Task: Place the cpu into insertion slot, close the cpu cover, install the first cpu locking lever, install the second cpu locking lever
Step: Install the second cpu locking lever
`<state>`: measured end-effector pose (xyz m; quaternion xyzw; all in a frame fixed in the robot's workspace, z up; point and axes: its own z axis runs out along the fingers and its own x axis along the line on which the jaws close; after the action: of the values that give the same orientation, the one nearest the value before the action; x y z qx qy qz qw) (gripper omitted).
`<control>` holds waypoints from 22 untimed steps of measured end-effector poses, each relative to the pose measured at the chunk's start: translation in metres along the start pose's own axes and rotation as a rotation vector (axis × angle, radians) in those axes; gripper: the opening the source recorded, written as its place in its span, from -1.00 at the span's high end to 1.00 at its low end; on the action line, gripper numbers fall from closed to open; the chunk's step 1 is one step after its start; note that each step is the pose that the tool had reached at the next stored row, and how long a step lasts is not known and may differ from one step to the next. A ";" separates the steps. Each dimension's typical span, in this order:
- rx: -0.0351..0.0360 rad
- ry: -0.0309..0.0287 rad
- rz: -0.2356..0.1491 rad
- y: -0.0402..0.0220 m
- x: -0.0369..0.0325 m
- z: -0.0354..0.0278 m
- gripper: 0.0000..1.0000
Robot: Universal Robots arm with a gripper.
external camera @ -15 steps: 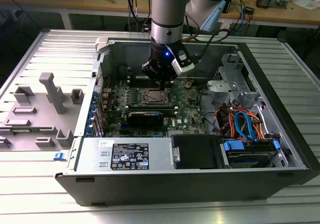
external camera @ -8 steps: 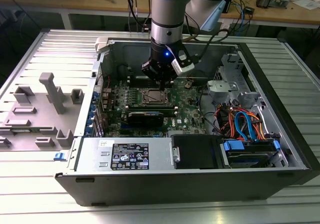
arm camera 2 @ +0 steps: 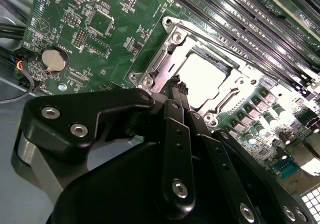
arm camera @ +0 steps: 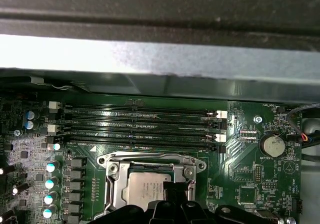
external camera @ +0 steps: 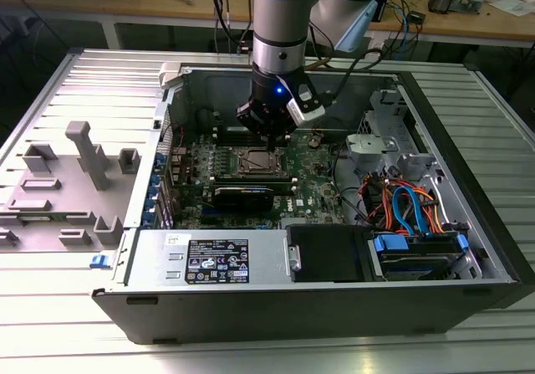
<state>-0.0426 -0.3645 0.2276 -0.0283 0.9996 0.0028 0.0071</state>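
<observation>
Pincer (arm camera 2: 177, 83) together, empty, tips just above cpu cover (arm camera 2: 165, 58) edge, cover down over cpu (arm camera 2: 202, 78). Risk: tips slip, scrape nearby memory slots (arm camera 2: 240, 28).

Coin battery (arm camera: 273, 145) beside memory slots (arm camera: 140, 126), apparently unpopulated.
</observation>
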 end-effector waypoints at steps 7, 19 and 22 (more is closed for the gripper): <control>0.0001 0.0000 0.000 -0.0037 0.0002 -0.0015 0.79; -0.0009 -0.0001 0.000 -0.0252 0.0015 -0.0099 0.79; -0.0084 -0.0014 0.000 -0.0310 0.0021 -0.0108 0.79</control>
<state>-0.0431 -0.3956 0.2382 -0.0283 0.9995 0.0070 0.0076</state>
